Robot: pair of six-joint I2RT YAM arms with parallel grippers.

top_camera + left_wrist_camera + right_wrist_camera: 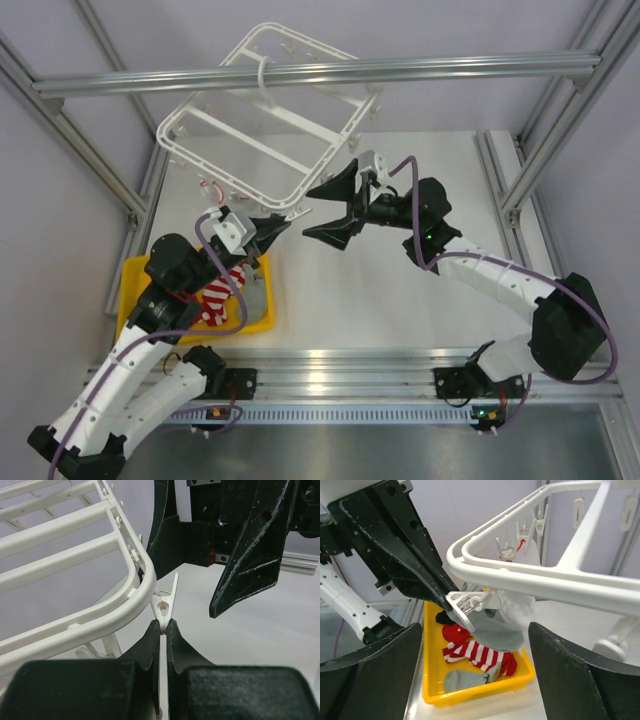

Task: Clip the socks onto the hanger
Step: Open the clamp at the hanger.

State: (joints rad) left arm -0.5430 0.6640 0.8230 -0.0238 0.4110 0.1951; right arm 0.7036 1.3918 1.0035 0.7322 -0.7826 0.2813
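**Left claw clamped on corner clip; right claw standing open**

Hanger: The white hanger hangs tilted above the counter, with its central hook over the grey aluminium beam. Its near rounded corner sits between the two claws. Small clips dangle from the underside of its frame.

Left claw: The left claw is closed on one white clip at that rounded corner. Both fingers press flat against the clip's lower end. The clip stands just beside the hanger rim.

Right claw: The right claw is spread wide and nothing lies between its fingers. It faces the left claw across the held clip and stands apart from it.

Socks: In the right wrist view, a plain grey sock lies in the tray well below the held clip, not touching it. A pale fabric shape shows behind the sock and cannot be identified.

Tray: The yellow tray rests on the counter beneath the left arm. It holds a red sock with white stripes and a second grey sock lying flat near the tray's front wall.
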